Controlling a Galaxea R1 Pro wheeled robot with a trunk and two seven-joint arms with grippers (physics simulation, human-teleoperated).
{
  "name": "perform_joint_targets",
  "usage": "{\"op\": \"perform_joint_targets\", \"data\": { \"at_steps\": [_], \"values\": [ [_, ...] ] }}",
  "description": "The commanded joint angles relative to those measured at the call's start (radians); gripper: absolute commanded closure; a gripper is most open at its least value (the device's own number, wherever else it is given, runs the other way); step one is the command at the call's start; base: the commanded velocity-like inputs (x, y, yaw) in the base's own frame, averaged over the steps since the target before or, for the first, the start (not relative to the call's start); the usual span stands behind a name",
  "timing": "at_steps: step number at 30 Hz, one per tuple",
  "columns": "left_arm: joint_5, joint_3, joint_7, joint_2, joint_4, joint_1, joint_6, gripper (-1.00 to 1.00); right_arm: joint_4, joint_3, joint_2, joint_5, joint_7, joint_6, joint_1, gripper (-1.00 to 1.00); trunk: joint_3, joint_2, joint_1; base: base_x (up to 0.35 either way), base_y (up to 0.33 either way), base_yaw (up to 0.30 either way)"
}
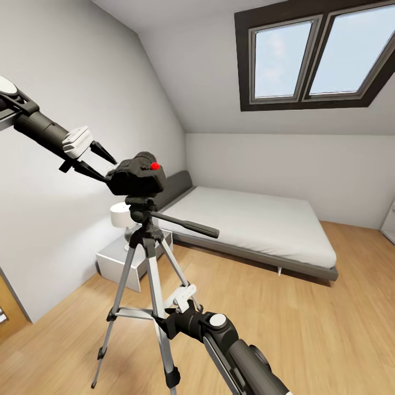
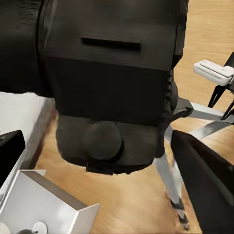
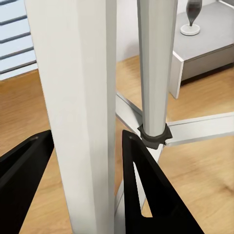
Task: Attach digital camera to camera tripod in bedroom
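Here the digital camera [image 1: 136, 176] sits level atop the upright camera tripod [image 1: 144, 258], left hand [image 1: 102, 163] open, right hand [image 3: 85, 161] clasping a leg.

A silver leg of the camera tripod [image 3: 78, 112] is seen standing between the two black fingers [image 3: 146, 185] of the right gripper [image 3: 85, 180], close against both; contact cannot be confirmed. The silver centre column [image 3: 156, 63] with its black collar [image 3: 155, 136] is seen beyond, with braces spreading from it. Light wood floor [image 3: 204, 170] is recorded below. A grey nightstand [image 3: 204, 48] with a lamp base [image 3: 191, 19] is noted farther off.
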Motion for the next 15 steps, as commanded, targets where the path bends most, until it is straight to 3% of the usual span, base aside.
{"op": "perform_joint_targets", "data": {
  "at_steps": [1,15],
  "values": [
    [0.009,-0.008,0.0,0.001,-0.001,-0.003,0.01,-1.0,-0.001,0.0,0.0,-0.012,0.0,0.007,-0.001,1.0,-0.001,-0.001,0.0,0.0,0.0,0.0],
    [0.01,-0.005,0.0,0.003,-0.001,-0.006,0.006,-1.0,-0.001,0.0,0.0,-0.012,0.0,0.007,-0.001,1.0,-0.001,-0.001,0.0,0.0,0.0,0.0]
  ]
}}
